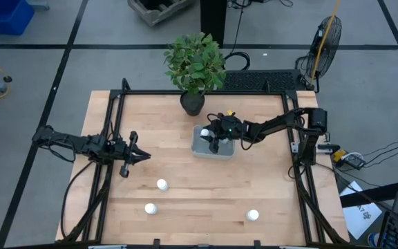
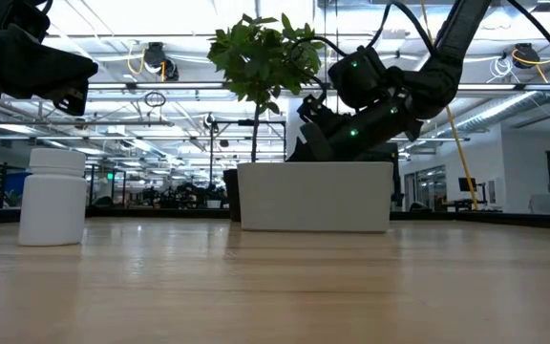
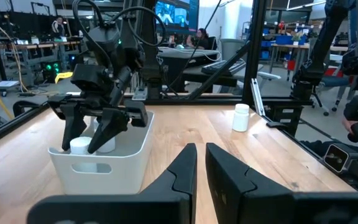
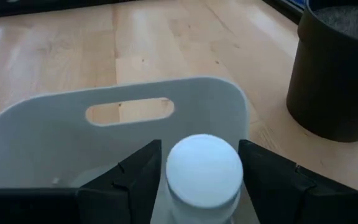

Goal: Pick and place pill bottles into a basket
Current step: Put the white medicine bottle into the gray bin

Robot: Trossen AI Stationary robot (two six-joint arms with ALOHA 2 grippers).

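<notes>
Light wood table [image 1: 206, 194] with black frame rail [image 1: 302, 187] on grey floor [image 1: 40, 76] crossed by dark lines; blue bin [image 1: 4, 15] at floor corner; standing fan [image 1: 325, 38] beyond table edge; black post [image 1: 213, 21] behind potted plant [image 1: 194, 63]; cables [image 1: 392, 149] and papers [image 1: 361, 207] on floor; open hall behind, ceiling strip lights [image 2: 175, 38], silver ducts [image 2: 504, 110]; workbenches [image 3: 23, 50], wall screen [image 3: 176, 11], seated person [image 3: 202, 38] far off

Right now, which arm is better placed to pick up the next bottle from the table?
Left. The left gripper hovers free near the closest loose bottle, while the right gripper is over the basket with a bottle between its fingers.
</notes>
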